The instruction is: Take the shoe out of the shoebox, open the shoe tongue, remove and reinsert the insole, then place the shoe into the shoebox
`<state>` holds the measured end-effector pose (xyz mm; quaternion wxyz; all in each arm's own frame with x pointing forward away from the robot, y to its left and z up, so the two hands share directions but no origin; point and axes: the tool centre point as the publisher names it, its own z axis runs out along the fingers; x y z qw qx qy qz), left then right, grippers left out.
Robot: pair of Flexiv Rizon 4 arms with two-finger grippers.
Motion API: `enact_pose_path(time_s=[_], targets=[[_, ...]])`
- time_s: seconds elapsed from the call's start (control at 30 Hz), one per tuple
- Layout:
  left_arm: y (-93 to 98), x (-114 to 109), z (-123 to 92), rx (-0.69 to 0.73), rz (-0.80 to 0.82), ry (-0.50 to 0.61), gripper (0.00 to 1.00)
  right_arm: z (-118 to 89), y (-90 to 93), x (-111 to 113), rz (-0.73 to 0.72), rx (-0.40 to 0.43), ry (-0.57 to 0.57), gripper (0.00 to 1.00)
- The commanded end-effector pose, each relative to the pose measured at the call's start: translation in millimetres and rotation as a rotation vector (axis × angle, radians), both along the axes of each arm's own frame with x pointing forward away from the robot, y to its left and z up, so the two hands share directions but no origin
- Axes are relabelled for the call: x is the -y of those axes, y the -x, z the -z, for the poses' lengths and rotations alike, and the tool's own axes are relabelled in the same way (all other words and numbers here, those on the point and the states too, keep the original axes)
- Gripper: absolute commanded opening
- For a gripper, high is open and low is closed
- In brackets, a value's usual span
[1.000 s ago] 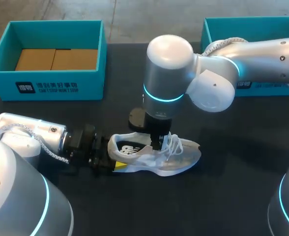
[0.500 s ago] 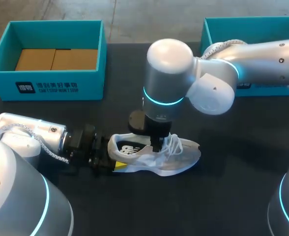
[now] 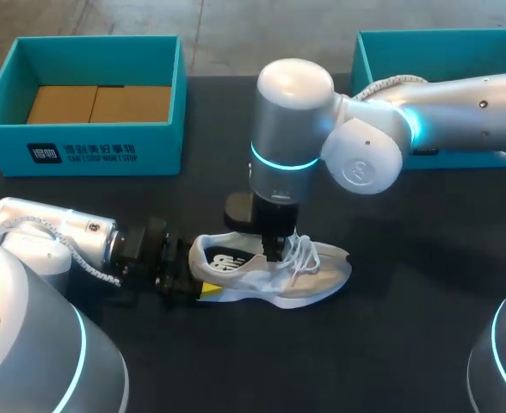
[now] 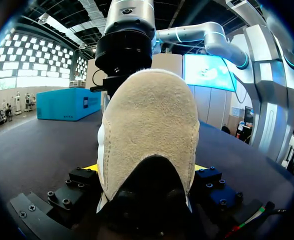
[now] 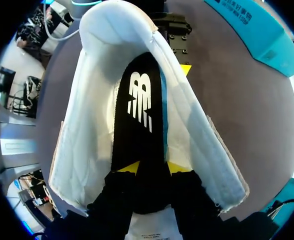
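A white and beige shoe (image 3: 270, 271) lies on its sole in the middle of the black table, toe to the right. My left gripper (image 3: 200, 280) lies low at its heel; in the left wrist view the beige heel (image 4: 149, 130) sits between both fingers, held from two sides. My right gripper (image 3: 273, 251) reaches straight down into the shoe's mouth behind the laces. In the right wrist view its yellow tips (image 5: 153, 167) stand apart over the black insole (image 5: 139, 115) inside the white collar (image 5: 97, 125).
A teal shoebox (image 3: 89, 151) holding brown cardboard stands at the back left. A second teal box (image 3: 391, 47) stands at the back right, partly hidden behind my right arm. Bare black tabletop lies in front of the shoe.
My right arm's elbow has swung slightly to the left; its gripper stays inside the shoe. The shoe and the left arm have not moved.
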<state>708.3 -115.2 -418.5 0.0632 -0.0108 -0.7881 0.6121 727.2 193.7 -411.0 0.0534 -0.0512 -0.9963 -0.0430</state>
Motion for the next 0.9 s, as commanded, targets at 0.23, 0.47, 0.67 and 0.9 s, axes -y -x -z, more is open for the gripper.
enact_pose_path(time_s=[0.23,0.47,0.67,0.9], targets=[[1.9,-1.3,3.2,0.001,0.0,-0.001,0.0,18.7,11.7,-12.0,-0.002,-0.119,0.031,0.18],[1.9,-1.3,3.2,0.001,0.0,-0.001,0.0,18.3,22.9,-12.9,0.003,-0.126,0.025,0.0],[1.9,-1.3,3.2,0.001,0.0,-0.001,0.0,2.6,31.2,-9.9,0.022,-0.044,-0.014,0.0],[1.9,-1.3,3.2,0.001,0.0,-0.001,0.0,-15.7,33.3,-6.3,0.02,0.044,-0.057,0.0]])
